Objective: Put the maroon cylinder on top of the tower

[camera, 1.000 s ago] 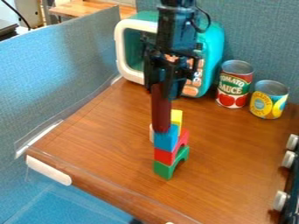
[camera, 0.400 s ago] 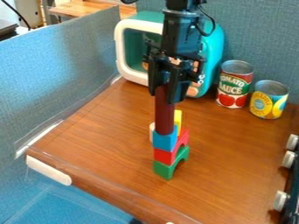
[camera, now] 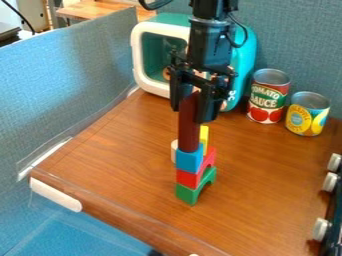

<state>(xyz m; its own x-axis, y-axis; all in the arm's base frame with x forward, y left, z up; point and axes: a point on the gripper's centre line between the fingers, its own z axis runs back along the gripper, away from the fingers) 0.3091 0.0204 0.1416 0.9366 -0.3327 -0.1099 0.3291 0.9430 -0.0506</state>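
Topping the blue block (camera: pixel 189 161), the maroon cylinder (camera: pixel 189 131) stands between the fingers (camera: pixel 208 109). Whether they grip it, I cannot tell.

maroon cylinder (camera: pixel 189 131) atop blue block (camera: pixel 189 159)

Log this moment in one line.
maroon cylinder upright on blue block | red arch, green arch beneath | gripper at cylinder's upper end | release unconfirmed

Reads "TOMATO SAUCE" in pale capitals, stacked in two lines, on the green part of the label of the red can (camera: pixel 268 102). Shows lettering too small to read on the yellow-and-blue can (camera: pixel 308 115). Carries pale, partly hidden marks, not legible, on the teal box (camera: pixel 246 55).
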